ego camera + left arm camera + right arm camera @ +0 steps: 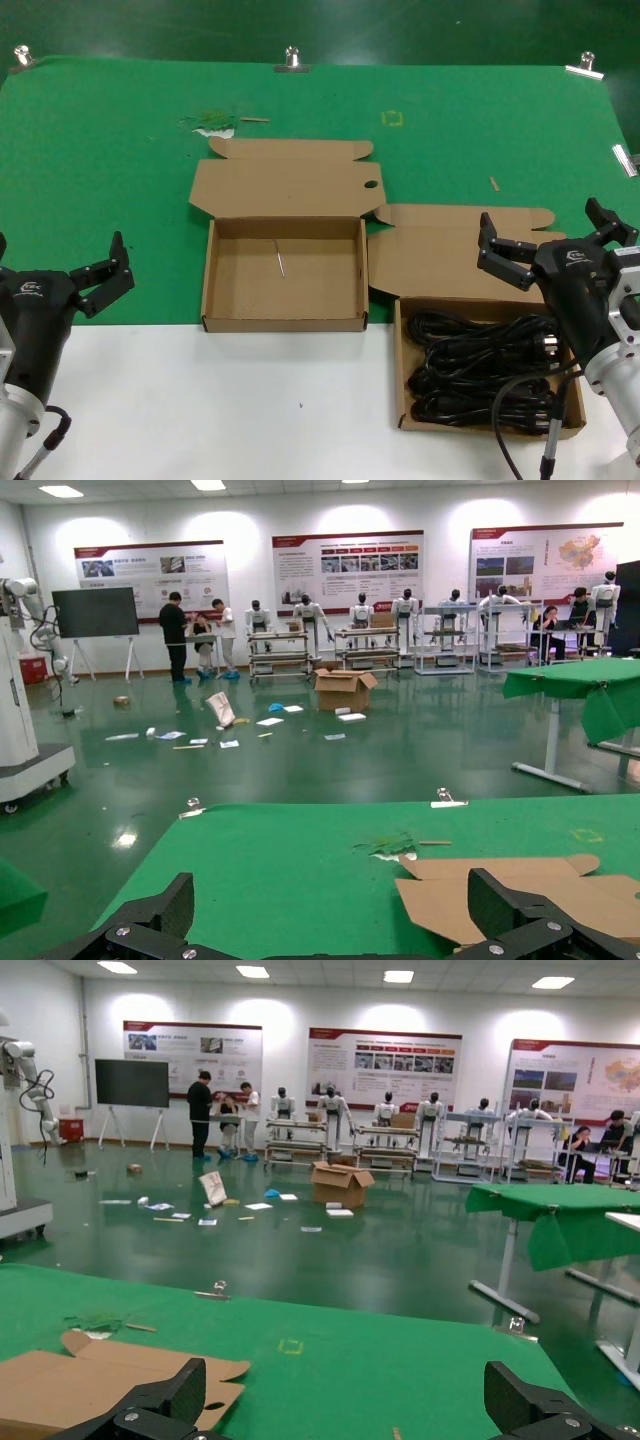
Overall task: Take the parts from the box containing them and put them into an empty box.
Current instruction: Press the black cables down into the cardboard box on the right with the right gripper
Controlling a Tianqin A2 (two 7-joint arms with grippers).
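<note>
Table (pixel 150 400), green cloth (pixel 120 180) over its far half. Empty box (pixel 284 320) at centre, flap back, pale sliver (pixel 281 260) on floor. Box of cables (pixel 575 415) just to its right, holding black cable bundles (pixel 480 365) stacked side by side. Right gripper (pixel 552 242) spread wide above that box's flap, holding nothing. Left gripper (pixel 113 270) spread too, idle at the left edge.

Black coiled cables (pixel 480 365) fill the brown carton (pixel 574 400) at my one to two o'clock, lying crosswise, lid flap open behind. Just beside it, at twelve o'clock, the second carton (pixel 284 321) sits open, holding one pale sliver (pixel 281 259).
</note>
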